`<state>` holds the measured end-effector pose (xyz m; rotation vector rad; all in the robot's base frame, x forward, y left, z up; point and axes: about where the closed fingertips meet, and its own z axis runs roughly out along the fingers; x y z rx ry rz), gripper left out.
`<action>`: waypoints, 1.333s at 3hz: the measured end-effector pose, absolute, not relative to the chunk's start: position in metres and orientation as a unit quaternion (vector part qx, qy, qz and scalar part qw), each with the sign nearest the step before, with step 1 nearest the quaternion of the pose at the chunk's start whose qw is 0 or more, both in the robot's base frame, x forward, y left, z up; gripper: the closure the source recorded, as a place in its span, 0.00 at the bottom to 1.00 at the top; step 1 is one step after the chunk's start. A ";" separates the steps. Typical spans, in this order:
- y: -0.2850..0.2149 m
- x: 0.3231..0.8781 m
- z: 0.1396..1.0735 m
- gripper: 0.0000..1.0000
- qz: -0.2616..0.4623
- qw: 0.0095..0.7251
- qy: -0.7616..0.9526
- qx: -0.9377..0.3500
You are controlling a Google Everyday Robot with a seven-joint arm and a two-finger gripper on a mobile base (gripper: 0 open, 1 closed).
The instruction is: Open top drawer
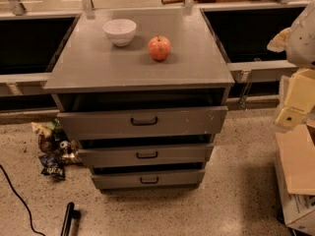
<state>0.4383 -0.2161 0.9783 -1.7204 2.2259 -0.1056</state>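
Observation:
The top drawer (98, 124) is the tallest and widest of three grey drawer fronts in a grey cabinet at the centre. It has a small black pull handle (144, 121) and white scuffs at its right end. A dark gap shows between its upper edge and the cabinet top. My gripper (290, 116) is at the right edge of the view, on a white and yellowish arm, well to the right of the drawer and apart from it.
A white bowl (119, 31) and a red apple (159, 47) stand on the cabinet top (88, 68). Snack bags (51, 154) lie on the floor at the left, with a black cable (15, 195) and a black object (69, 218). Cardboard boxes (298, 171) stand at the right.

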 end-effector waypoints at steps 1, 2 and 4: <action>-0.216 0.438 0.978 0.00 -0.037 0.163 0.780 -0.603; -0.203 0.440 0.948 0.00 -0.019 0.176 0.756 -0.630; -0.153 0.454 0.835 0.00 0.077 0.214 0.688 -0.689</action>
